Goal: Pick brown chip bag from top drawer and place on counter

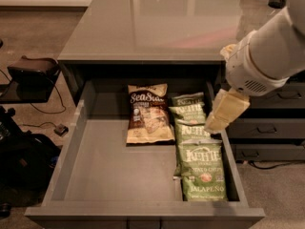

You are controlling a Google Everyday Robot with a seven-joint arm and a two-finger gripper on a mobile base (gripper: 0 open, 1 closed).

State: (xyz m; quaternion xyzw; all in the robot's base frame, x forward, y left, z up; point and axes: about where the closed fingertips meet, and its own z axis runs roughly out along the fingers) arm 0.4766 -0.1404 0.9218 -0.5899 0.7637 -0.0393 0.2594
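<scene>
grey top drawer (114, 175) pulled open; holds brown chip bag (149, 114) flat at back-centre, just beside green kettle bags (201, 161) on rt; gripper (223, 112) over drawer's rt wall, apart from bag, grip state can't tell

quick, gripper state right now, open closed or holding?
Gripper: cannot be told; it hangs over the right side of the wide shallow grey top drawer.

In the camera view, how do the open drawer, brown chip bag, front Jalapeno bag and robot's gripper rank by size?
1. top drawer.
2. brown chip bag and front Jalapeno bag, alike; the green one lies nearer.
3. gripper, above the drawer's right side.
</scene>
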